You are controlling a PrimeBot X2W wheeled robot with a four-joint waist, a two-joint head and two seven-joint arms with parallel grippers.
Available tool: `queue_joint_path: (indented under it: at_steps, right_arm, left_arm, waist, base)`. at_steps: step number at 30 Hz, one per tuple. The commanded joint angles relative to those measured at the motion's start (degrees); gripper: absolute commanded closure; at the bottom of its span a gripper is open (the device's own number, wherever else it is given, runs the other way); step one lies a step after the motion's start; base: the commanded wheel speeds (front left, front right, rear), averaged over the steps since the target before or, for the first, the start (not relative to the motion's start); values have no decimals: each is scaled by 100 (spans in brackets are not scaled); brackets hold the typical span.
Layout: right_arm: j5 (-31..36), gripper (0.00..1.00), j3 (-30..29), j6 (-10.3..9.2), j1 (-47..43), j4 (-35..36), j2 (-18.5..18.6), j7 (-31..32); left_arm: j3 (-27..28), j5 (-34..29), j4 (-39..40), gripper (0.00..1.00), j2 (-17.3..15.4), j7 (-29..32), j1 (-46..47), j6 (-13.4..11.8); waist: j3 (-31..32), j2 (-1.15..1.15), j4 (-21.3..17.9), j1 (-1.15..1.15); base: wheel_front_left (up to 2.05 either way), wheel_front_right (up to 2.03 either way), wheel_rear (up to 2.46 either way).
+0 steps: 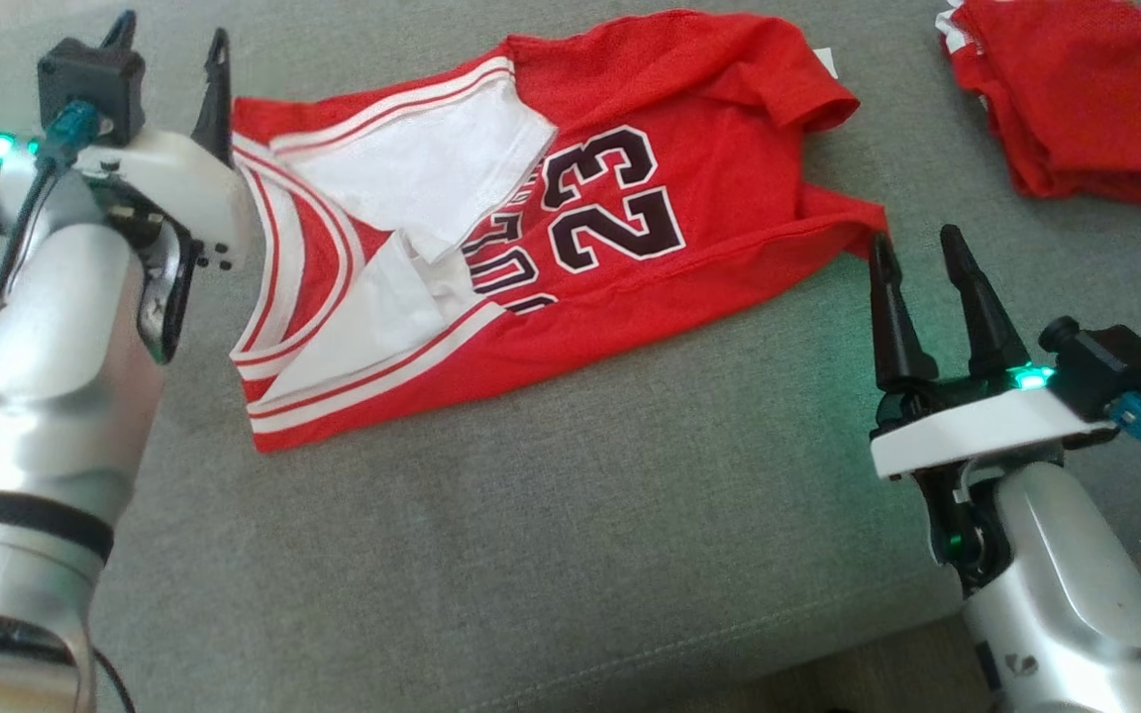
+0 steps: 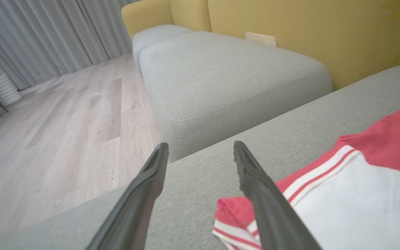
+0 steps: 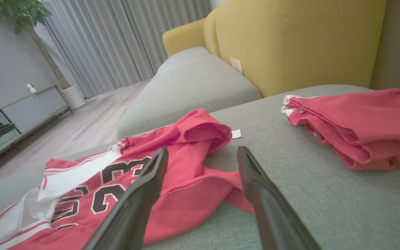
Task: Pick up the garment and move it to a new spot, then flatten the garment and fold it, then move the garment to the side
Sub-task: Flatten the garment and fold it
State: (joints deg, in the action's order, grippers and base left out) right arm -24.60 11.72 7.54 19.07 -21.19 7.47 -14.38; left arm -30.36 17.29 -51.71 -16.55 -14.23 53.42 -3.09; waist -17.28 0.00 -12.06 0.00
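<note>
The right gripper [image 1: 913,238] is spread and empty, its tips just beside the right corner of the jersey [image 1: 570,198]. The jersey lies rumpled on the cushion [image 1: 570,515], its long axis running left to right between the arms. The left gripper [image 1: 172,28], also spread and empty, hovers at the jersey's left edge. Each arm looks nearest to its own end. A folded red pile [image 1: 1076,99] lies well apart at the far right.

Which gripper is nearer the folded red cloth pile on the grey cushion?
Right. The right gripper is apart from the folded red pile, by the red 23 jersey, at its nearer end; the left gripper is at its opposite end.
</note>
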Motion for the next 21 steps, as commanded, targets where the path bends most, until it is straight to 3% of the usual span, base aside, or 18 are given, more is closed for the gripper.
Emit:
queue_joint_path:
  at_steps: [1,6,13,21]
  right_arm:
    - [21,0,56,-5,-87,207,-31,-62]
    - [15,0,8,-5,-148,207,-43,-62]
    - [-27,0,-88,-5,-240,221,-77,-62]
    - [-36,0,-45,-5,-240,161,-89,-62]
  left_arm:
    - [191,-74,174,0,-251,-67,119,-139]
    - [166,-252,1011,0,-292,-74,-524,-455]
    - [-524,-629,2467,0,-17,-75,-2139,-417]
    - [-910,-867,2055,0,390,-71,-2237,-511]
  waist:
    - [-11,0,30,0]
    - [13,0,78,0]
    - [47,0,228,0]
    - [67,0,314,0]
  base:
    - [0,0,0]
    - [0,0,0]
    - [0,0,0]
    - [0,0,0]
